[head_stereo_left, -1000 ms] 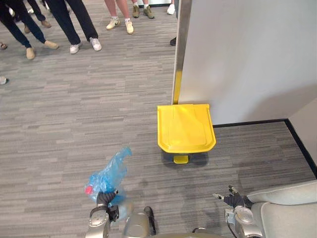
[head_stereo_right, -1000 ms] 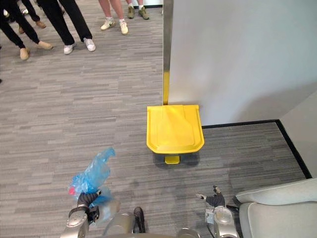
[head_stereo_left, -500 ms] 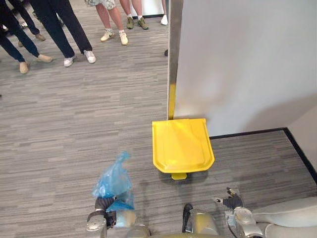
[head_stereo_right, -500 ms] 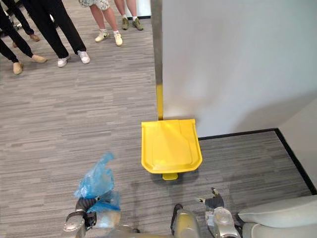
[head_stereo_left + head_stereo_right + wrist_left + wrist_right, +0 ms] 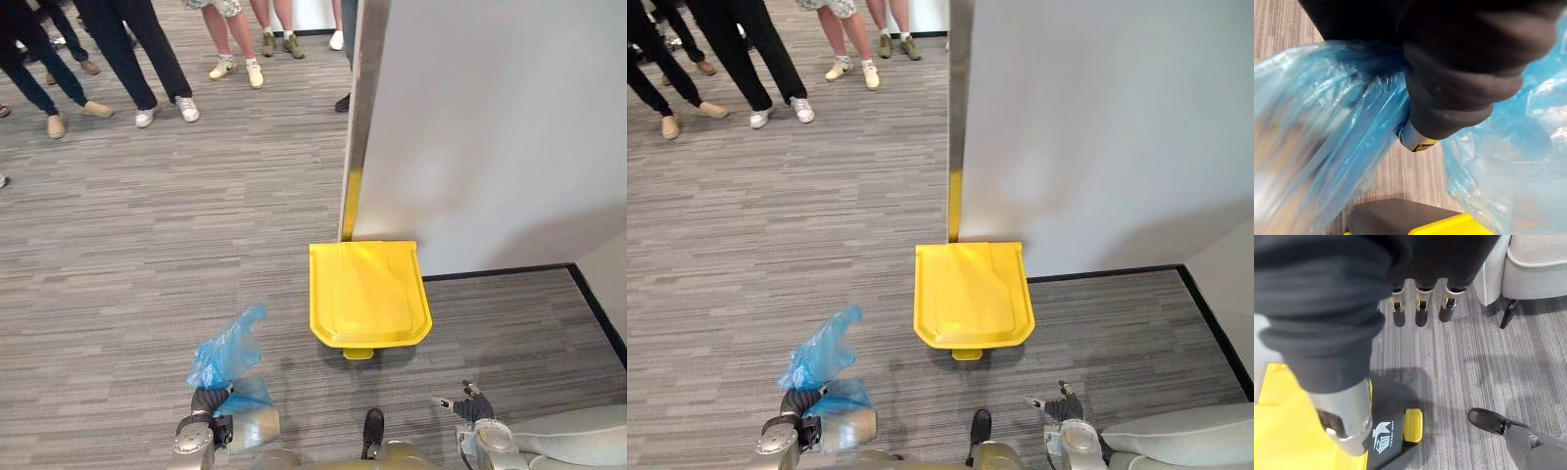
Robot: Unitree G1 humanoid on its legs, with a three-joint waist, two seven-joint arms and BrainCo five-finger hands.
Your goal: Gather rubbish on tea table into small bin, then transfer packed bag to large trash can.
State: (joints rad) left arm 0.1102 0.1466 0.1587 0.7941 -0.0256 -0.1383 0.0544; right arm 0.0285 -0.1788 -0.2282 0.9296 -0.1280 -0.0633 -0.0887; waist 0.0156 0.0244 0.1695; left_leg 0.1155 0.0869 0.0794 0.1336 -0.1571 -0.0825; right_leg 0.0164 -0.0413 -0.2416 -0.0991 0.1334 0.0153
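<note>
A crumpled blue plastic bag (image 5: 229,356) bulges above my left hand (image 5: 208,402), low and left in the eye views, and that hand is shut on its neck. Up close, the bag's film (image 5: 1312,132) wraps round the curled hand (image 5: 1459,83). The large trash can (image 5: 368,294) is yellow with its lid down and a yellow foot pedal (image 5: 358,352) at its front. It stands on the carpet against a white wall, ahead and to the right of the bag. My right hand (image 5: 469,407) hangs open and empty at the lower right, its fingers (image 5: 1421,308) straight above the floor beside the can (image 5: 1283,426).
A white partition wall (image 5: 490,127) with a metal edge post (image 5: 364,108) rises behind the can. A light grey sofa (image 5: 573,446) stands at the lower right. Several people (image 5: 127,49) stand on the carpet at the far left.
The whole picture has shifted, so the camera has moved. The bag stays in my left hand and the can's lid stays down.
</note>
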